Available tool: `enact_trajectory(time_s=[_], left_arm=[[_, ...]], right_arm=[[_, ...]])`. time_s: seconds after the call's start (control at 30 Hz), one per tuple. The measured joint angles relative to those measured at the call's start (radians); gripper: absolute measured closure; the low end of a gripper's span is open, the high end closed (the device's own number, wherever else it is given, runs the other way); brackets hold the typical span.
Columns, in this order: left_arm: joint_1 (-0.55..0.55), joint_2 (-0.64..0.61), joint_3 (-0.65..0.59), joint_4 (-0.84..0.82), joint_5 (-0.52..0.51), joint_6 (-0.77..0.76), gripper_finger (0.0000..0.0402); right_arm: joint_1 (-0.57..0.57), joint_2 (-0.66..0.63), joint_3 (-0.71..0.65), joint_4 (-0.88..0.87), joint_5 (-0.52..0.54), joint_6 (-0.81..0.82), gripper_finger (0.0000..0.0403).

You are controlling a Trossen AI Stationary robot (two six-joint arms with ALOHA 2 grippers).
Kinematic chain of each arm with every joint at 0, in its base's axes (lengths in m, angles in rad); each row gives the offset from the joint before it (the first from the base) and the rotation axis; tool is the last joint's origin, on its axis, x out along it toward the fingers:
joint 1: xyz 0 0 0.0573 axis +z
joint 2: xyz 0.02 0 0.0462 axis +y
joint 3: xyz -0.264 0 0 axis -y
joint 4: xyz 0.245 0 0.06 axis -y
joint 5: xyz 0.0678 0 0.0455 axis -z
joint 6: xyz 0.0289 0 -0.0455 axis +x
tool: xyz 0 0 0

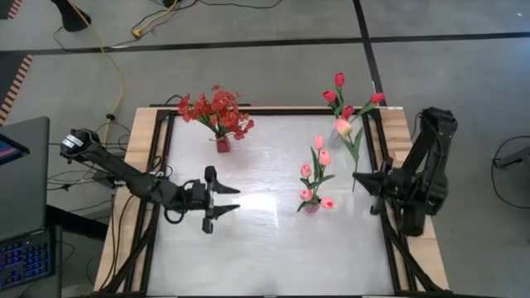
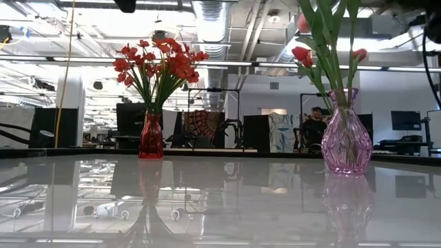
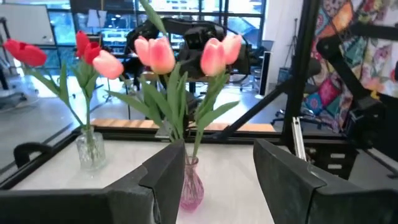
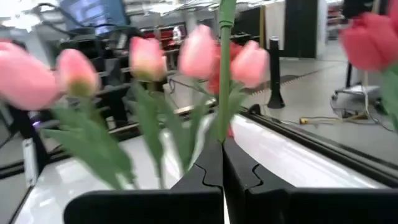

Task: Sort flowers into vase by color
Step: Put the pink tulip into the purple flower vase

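A red vase (image 1: 222, 145) at the far left holds a bushy spray of small red blossoms (image 1: 217, 112). Right of centre, a pink vase (image 1: 310, 207) holds several pink tulips (image 1: 321, 153). Red tulips (image 1: 339, 95) stand in a clear vase (image 3: 90, 149) at the far right. My right gripper (image 1: 358, 176), just right of the pink vase, is shut on the stem of a single pink tulip (image 1: 343, 127). My left gripper (image 1: 234, 201) hovers open at the table's middle left. It points level at the pink vase (image 3: 189, 186) with nothing between its fingers. My right gripper pinches the tulip's green stem (image 4: 224, 118) between its two fingers, in its lower part. The fingers come level from the table's right side and lie across the stem. The tulip is lifted clear of the table, its pink head near the red tulips.
The glossy white tabletop has a wooden rim (image 1: 141, 165) and dark rails along its sides. A laptop (image 1: 25, 199) and cables lie off the left edge. There is free room across the table's near half (image 1: 273, 257).
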Motion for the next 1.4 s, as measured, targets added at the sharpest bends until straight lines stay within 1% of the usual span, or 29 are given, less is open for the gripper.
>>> enact_trajectory(time_s=[0.13,0.3,0.43,0.53,0.7,0.8,0.93,1.0,1.07,1.13,1.2,1.27,1.33,1.4], left_arm=[[0.028,0.0,0.0,0.0,0.035,-0.026,0.0223],[0.04,0.0,0.0,-0.001,0.046,-0.03,0.0223],[0.042,0.0,0.0,-0.002,0.045,-0.026,0.0223],[0.042,0.0,0.0,-0.002,0.045,-0.025,0.0223],[0.042,0.0,0.0,-0.003,0.043,-0.019,0.0223],[0.042,0.0,0.0,-0.012,0.028,-0.019,0.0223],[0.042,0.0,0.0,-0.021,0.026,-0.019,0.0223],[0.042,0.0,0.0,-0.034,0.026,-0.018,0.0223],[0.042,0.001,0.0,-0.044,0.026,-0.006,0.0223],[0.042,0.001,0.0,-0.052,0.026,0.013,0.0223],[0.043,0.001,0.0,-0.057,0.022,0.029,0.0223],[0.047,0.001,0.0,-0.056,0.022,0.034,0.0223],[0.05,0.001,0.001,-0.056,0.02,0.033,0.0223],[0.051,0.001,0.001,-0.056,0.02,0.032,0.0223]], right_arm=[[-0.01,-0.082,-0.093,0.041,0.001,0.049,0.0382],[-0.056,-0.09,-0.224,0.25,0.0,0.022,0.0382],[-0.092,-0.071,-0.246,0.36,0.002,-0.022,0.0382],[-0.107,-0.053,-0.219,0.403,0.001,-0.104,0.0382],[-0.108,-0.047,-0.155,0.415,0.002,-0.201,0.0382],[-0.108,-0.056,-0.117,0.399,0.002,-0.209,0.0382],[-0.096,-0.1,-0.102,0.35,0.002,-0.161,0.0382],[-0.066,-0.134,-0.102,0.274,0.002,-0.09,0.0382],[-0.005,-0.186,-0.102,0.195,0.001,-0.011,0.0382],[0.07,-0.231,-0.106,0.167,0.003,0.003,0.0382],[0.123,-0.253,-0.123,0.178,0.003,-0.02,0.0383],[0.135,-0.251,-0.152,0.22,0.004,-0.055,0.0383],[0.102,-0.238,-0.189,0.266,0.003,-0.074,0.0383],[0.043,-0.215,-0.231,0.338,0.002,-0.076,0.0383]])
